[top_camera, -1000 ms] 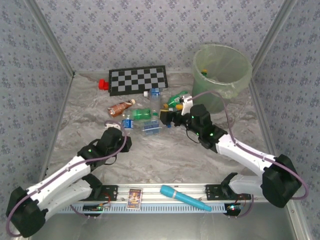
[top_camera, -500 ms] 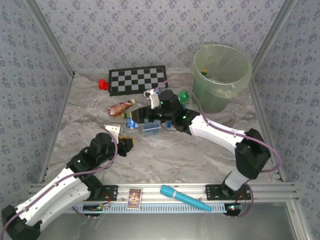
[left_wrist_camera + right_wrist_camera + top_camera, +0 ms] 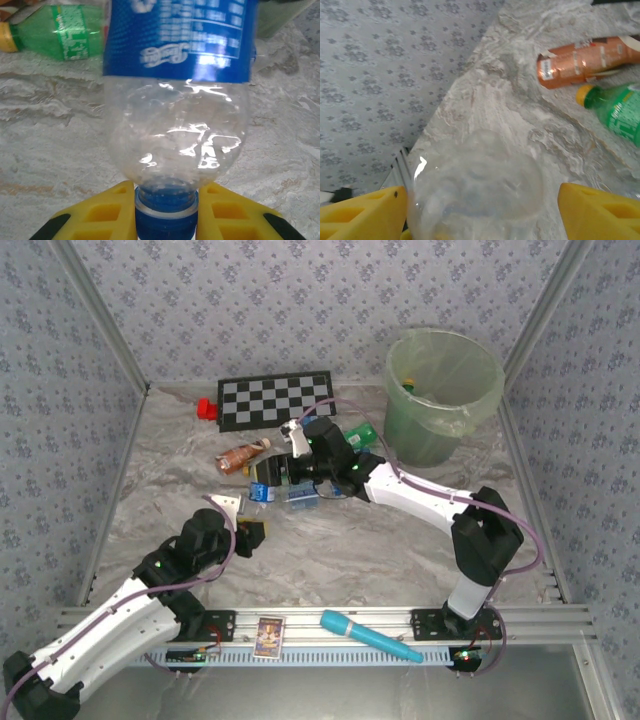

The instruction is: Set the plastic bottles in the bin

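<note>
I'm at the handover step between both arms. My left gripper (image 3: 167,200) pinches the cap of a blue-label bottle (image 3: 175,125) held up straight ahead of it. My right gripper (image 3: 480,195) is spread around the same bottle (image 3: 470,165), not yet closed. Next I'd close the right, lift, and carry to the bin (image 3: 420,435), well behind that wrist.
</note>
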### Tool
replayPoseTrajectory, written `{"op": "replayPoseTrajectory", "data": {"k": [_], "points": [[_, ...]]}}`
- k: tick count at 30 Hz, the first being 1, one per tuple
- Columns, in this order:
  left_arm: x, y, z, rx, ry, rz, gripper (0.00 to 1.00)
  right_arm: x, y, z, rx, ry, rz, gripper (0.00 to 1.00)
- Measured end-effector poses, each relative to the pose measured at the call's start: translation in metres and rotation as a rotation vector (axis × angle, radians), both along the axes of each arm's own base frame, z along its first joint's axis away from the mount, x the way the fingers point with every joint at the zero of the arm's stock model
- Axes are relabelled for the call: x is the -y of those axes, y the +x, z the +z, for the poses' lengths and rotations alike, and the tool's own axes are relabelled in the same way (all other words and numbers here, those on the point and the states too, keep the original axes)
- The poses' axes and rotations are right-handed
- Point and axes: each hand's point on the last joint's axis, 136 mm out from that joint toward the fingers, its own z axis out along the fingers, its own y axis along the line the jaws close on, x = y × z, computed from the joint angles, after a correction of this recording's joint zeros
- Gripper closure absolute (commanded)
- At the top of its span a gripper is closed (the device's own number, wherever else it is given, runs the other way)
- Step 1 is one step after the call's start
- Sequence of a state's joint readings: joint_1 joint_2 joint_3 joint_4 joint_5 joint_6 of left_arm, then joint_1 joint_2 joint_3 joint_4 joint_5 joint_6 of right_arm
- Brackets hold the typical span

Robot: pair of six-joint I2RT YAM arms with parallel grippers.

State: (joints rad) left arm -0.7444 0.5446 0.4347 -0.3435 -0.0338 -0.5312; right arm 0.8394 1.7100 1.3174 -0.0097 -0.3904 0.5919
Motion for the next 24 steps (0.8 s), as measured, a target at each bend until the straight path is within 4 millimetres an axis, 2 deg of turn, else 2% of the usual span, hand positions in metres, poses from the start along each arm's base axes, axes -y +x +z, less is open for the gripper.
{"op": "replayPoseTrajectory", "data": {"k": [11,13,24], "points": [[0.003,-0.002,0.001,-0.001,-0.009,-0.018,0.75,0.015,0.009,-0.017,-0.030,-0.050,-0.093,0.16],[0.004,-0.001,0.001,-0.002,-0.008,-0.018,0.75,0.015,0.009,-0.018,-0.042,-0.049,-0.099,0.12],[0.005,0.000,-0.002,-0.008,-0.002,-0.018,0.75,0.030,0.019,-0.038,-0.085,-0.079,-0.190,0.12]]}}
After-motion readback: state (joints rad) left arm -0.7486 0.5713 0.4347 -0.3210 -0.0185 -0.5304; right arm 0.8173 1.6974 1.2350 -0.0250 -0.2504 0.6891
